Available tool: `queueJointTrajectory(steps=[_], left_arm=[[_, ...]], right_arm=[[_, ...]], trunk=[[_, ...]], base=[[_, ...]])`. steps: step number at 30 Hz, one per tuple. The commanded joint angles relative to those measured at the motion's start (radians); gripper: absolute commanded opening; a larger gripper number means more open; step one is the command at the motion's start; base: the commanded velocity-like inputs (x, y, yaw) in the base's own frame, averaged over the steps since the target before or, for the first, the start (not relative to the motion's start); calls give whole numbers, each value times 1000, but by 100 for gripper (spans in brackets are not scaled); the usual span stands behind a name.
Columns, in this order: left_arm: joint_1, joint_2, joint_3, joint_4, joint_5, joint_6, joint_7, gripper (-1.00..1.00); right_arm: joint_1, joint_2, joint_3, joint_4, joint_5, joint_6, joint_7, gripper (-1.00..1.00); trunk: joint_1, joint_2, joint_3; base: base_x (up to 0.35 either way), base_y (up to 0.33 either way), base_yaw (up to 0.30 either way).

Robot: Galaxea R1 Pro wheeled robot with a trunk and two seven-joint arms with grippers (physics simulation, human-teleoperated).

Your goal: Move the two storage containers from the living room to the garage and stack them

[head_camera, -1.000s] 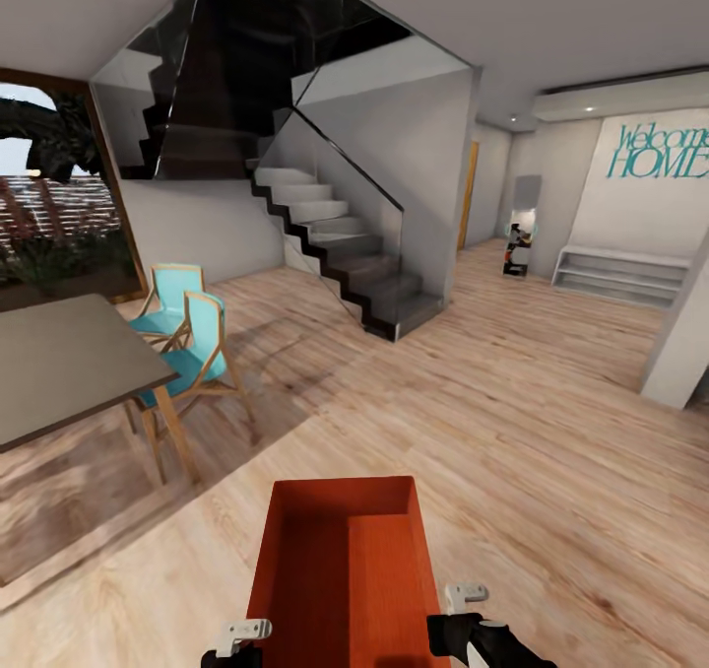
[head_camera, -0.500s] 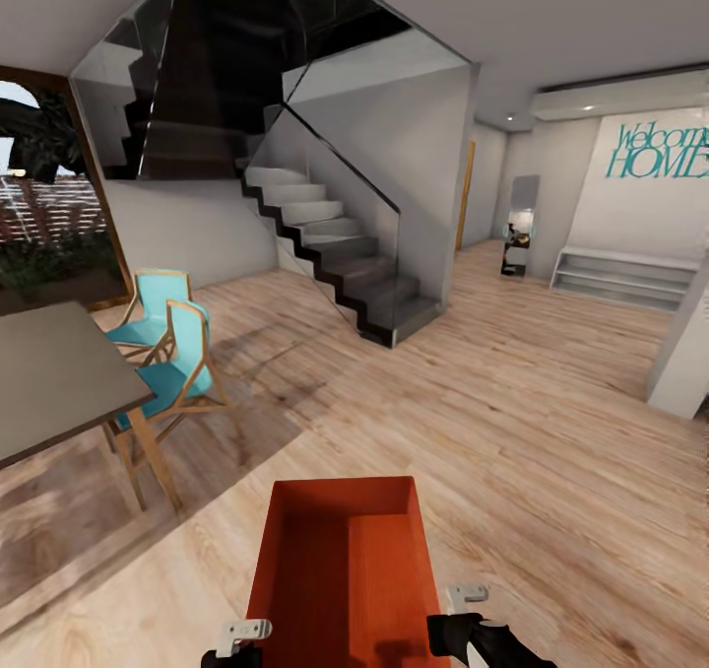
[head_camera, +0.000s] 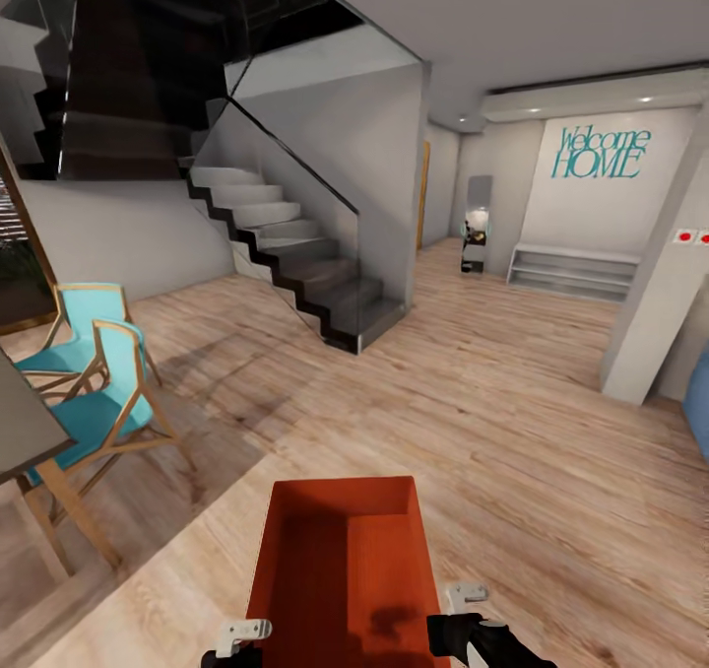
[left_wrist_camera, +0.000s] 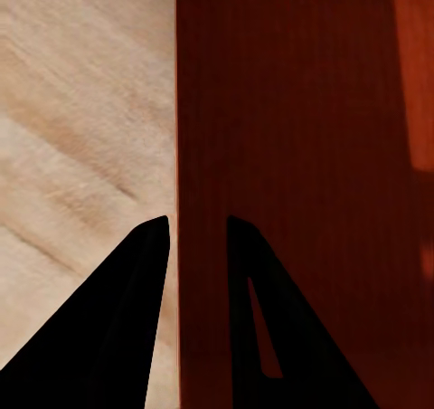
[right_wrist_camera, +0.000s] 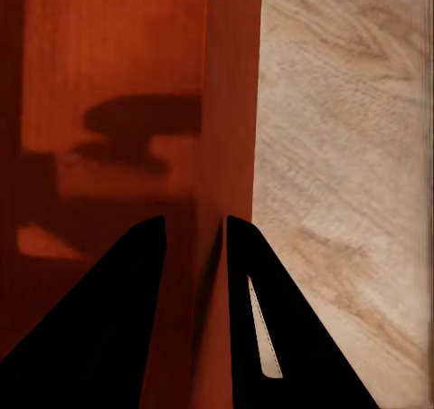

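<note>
An orange-red open-top storage container [head_camera: 345, 569] hangs low in front of me in the head view, above light wood plank flooring. My left gripper [head_camera: 236, 640] is shut on its left wall and my right gripper [head_camera: 465, 617] on its right wall. The left wrist view has the left gripper [left_wrist_camera: 197, 223] straddling the thin wall of the container [left_wrist_camera: 289, 110], one finger inside and one outside. From the right wrist, the right gripper [right_wrist_camera: 194, 223] pinches the opposite wall of the container [right_wrist_camera: 117, 56] the same way. The garage is out of view.
A staircase with a glass rail [head_camera: 295, 264] rises ahead on the left. Two turquoise chairs [head_camera: 89, 392] and a table corner [head_camera: 18, 422] stand at the left. A white pillar [head_camera: 655, 303] is on the right, a low shelf [head_camera: 571, 269] beneath the "Welcome HOME" wall. Open wood floor [head_camera: 492, 402] stretches ahead.
The whole view has swung to the right: stairs, chairs and table have slid left in the picture and the pillar has come further in. Container and grippers keep their place in the view.
</note>
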Motion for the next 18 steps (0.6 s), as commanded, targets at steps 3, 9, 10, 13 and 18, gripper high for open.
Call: queueJointTrajectory(steps=[3,9,10,13,18], left_arm=[[0,2,-22,5,10,-4,6,-100],[0,2,-22,5,10,-4,6,-100],[0,2,-22,5,10,-4,6,-100],[0,2,-22,5,10,-4,6,-100],[0,2,-22,5,10,-4,6,-100]], right_arm=[[-1,-1,4,-4,10,6,-1,-100],[-1,-1,4,-4,10,5,-1,-100],[-1,-1,4,-4,10,5,-1,-100],[-1,-1,4,-4,10,5,-1,-100],[-1,-1,3,-4,10,5,-1,-100]], trunk=[[1,-1,-1],[1,-1,-1],[1,-1,-1],[1,-1,-1],[1,-1,-1]], base=[[343,0,-213],[343,0,-114],[343,0,-27],[343,0,-12],[343,0,-3]])
